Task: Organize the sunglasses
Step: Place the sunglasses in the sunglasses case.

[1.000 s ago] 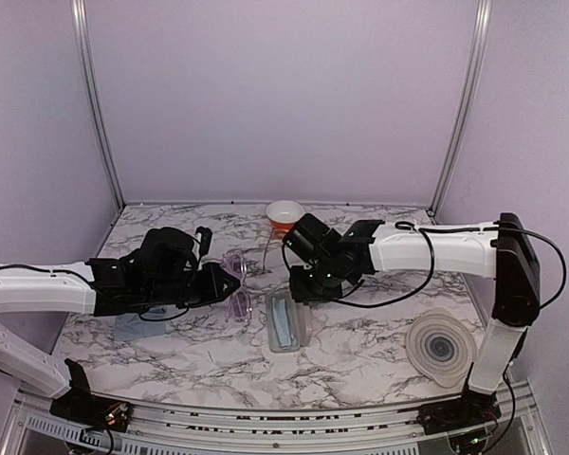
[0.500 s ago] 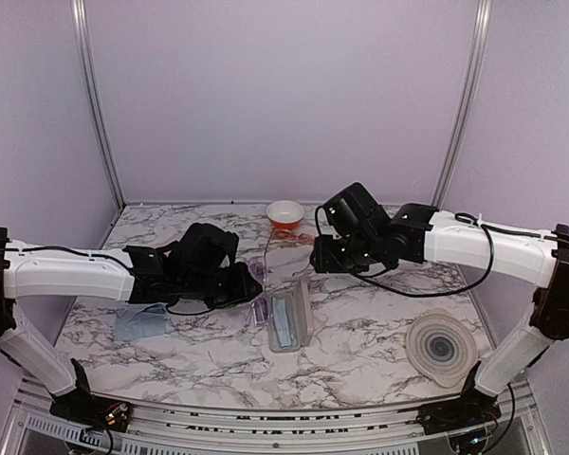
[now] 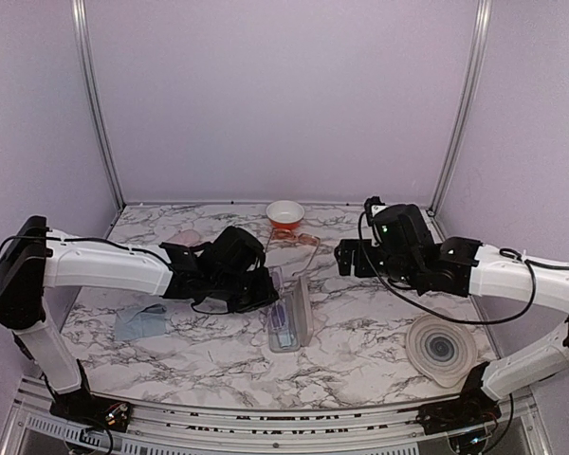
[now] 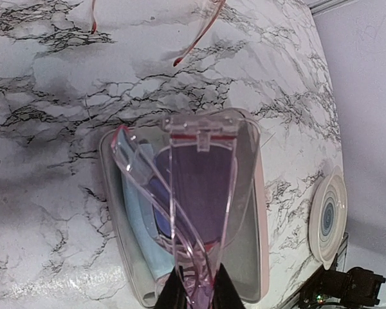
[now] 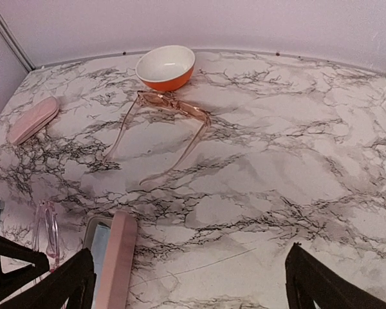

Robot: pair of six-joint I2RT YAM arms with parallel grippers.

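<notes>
Since the left end effector [image 4: 198, 293] is clamped on just the middle of the pale sunglasses [image 4: 199, 187], hanging over the open case [image 4: 260, 212], they could swing, catch its rim and drop outside it. The right end effector [image 5: 188, 257] gapes empty, well apart from the orange-tinted sunglasses [image 5: 170, 106] lying unfolded on the surface [image 5: 296, 148] beside the bowl [image 5: 166, 67].

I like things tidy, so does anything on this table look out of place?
The orange-tinted sunglasses lie loose on the marble near the orange bowl, arms spread open, in no case, while a closed pink case sits apart.
</notes>
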